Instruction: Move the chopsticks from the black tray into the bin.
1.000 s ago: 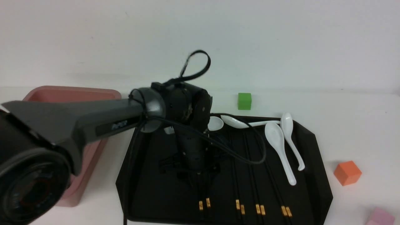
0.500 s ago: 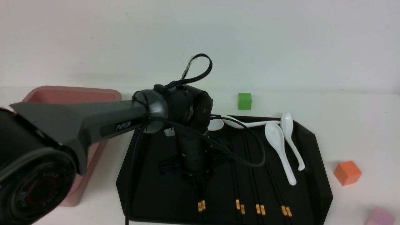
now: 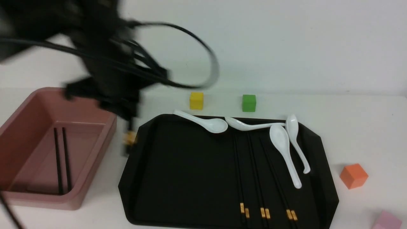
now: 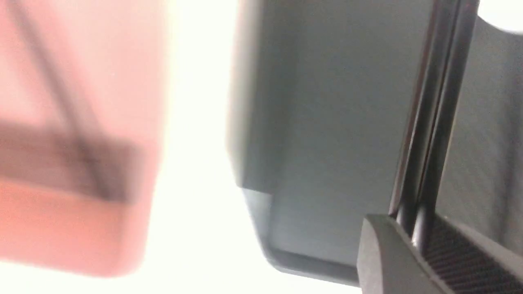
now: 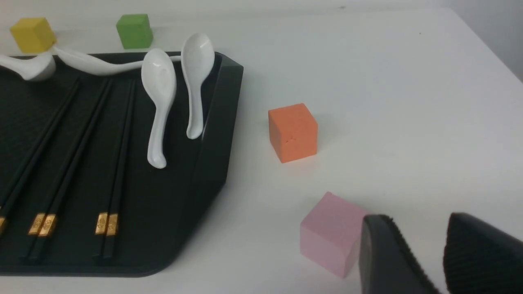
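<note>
My left gripper (image 3: 127,111) is blurred, raised over the gap between the pink bin (image 3: 105,140) and the black tray (image 3: 184,165). It is shut on a pair of chopsticks (image 4: 433,122) whose gold-banded end (image 3: 129,138) hangs down by the bin's right wall. In the left wrist view the gripper (image 4: 416,232) pinches the pair between its pads. Another pair (image 3: 62,159) lies in the bin. Three pairs (image 3: 260,178) lie on the tray's right half, also in the right wrist view (image 5: 118,143). My right gripper (image 5: 421,245) is open and empty over the table, right of the tray.
Several white spoons (image 3: 286,149) lie along the tray's far and right side. A yellow cube (image 3: 196,100) and a green cube (image 3: 248,102) stand behind the tray. An orange cube (image 5: 292,130) and a pink cube (image 5: 331,232) sit right of it, the pink one beside my right fingers.
My left gripper has lifted a pair of chopsticks off the tray's middle and swung up and left toward the bin. The yellow cube and a spoon are now uncovered.
</note>
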Controlling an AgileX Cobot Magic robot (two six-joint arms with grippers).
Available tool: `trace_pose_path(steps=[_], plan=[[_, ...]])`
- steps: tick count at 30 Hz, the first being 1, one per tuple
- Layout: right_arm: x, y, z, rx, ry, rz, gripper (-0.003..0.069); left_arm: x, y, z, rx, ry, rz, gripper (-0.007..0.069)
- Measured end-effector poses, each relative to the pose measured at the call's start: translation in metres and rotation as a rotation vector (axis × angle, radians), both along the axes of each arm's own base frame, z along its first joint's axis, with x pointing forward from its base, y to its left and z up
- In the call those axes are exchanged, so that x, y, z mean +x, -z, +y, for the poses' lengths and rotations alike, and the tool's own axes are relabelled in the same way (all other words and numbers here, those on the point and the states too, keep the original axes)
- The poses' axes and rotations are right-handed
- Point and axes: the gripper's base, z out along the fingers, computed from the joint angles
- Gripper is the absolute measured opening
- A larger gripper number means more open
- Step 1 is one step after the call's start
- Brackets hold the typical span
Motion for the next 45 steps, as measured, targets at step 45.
trace_pose_path(steps=[45], plan=[[0.0, 0.0, 0.0, 0.0, 0.0, 0.0, 0.0239, -0.035, 0.01, 0.112, -0.197, 0.1, 0.039, -0.0013]])
